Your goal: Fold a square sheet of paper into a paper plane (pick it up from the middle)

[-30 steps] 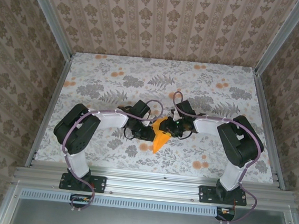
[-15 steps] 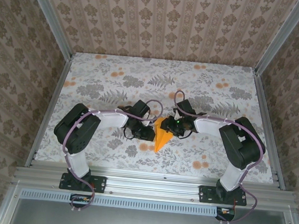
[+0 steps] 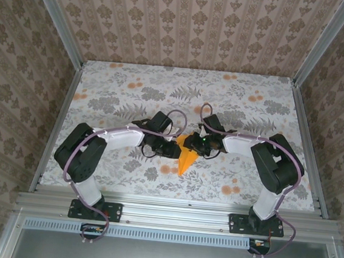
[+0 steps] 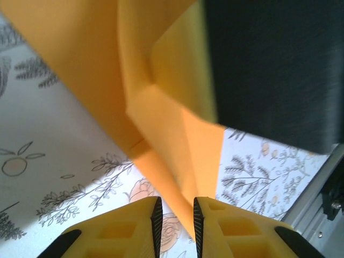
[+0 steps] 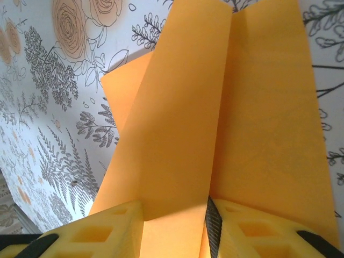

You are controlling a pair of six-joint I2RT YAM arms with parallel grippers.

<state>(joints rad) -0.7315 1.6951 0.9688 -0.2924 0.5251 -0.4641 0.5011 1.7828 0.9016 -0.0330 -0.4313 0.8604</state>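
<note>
The square sheet of paper is folded into a narrow orange paper plane [image 3: 185, 161], its point toward the near edge, lying on the table's middle. My right gripper [image 3: 191, 144] is part open around its far end; in the right wrist view the creased plane [image 5: 215, 107] runs down between the yellow fingers of that gripper [image 5: 174, 228] and fills their gap. My left gripper [image 3: 175, 149] is at the plane's left side. In the left wrist view its jaws [image 4: 177, 220] stand slightly apart, open, with the pointed edge of the plane [image 4: 161, 107] showing in the gap.
The tabletop [image 3: 120, 99] carries a floral print with small orange flowers. Patterned walls and aluminium rails [image 3: 176, 213] close it in. The right gripper's black body [image 4: 269, 70] sits close above the left fingers.
The left gripper has risen beside the paper, and its jaws have parted a little. The paper looks about as wide as before in the overhead view. The right gripper is still part open around it.
</note>
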